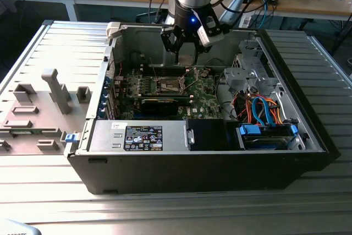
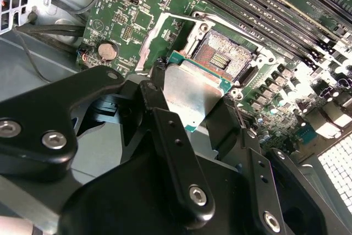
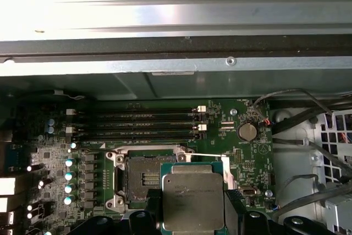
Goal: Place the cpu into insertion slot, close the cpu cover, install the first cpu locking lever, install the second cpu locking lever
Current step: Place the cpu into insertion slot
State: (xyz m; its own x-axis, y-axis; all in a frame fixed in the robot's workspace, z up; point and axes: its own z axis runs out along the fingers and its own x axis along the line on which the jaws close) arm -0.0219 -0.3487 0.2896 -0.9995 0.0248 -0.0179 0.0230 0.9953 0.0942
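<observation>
Silvery-grey cpu (image 3: pixel 192 201) is what the end effector (image 2: pixel 192 94) is holding, pinched by its edges between the black fingers (image 2: pixel 165 130). You can see it in both wrist views. It's hanging over the motherboard (image 1: pixel 201 89), partly overlapping one corner of the insertion slot (image 3: pixel 144 177), so it's not seated. The slot's dark centre sits bare inside its silver rim, and the cpu cover (image 2: pixel 149 45) looks flipped open beside it, though I can't tell how far.

Everything's inside an open black case (image 1: pixel 192 174) lying flat on a ribbed metal bench (image 1: pixel 165 213). What's in the case:
- the green board sits mid-case, with long black memory slots (image 3: pixel 146 122) just on the far side of the slot
- a grey power supply (image 1: pixel 140 136) runs along the near wall, toward the exterior view's left
- a drive bay (image 1: pixel 267 136) sits at the near corner on the exterior view's right, with blue and orange cables (image 1: pixel 258 108) going into it
</observation>
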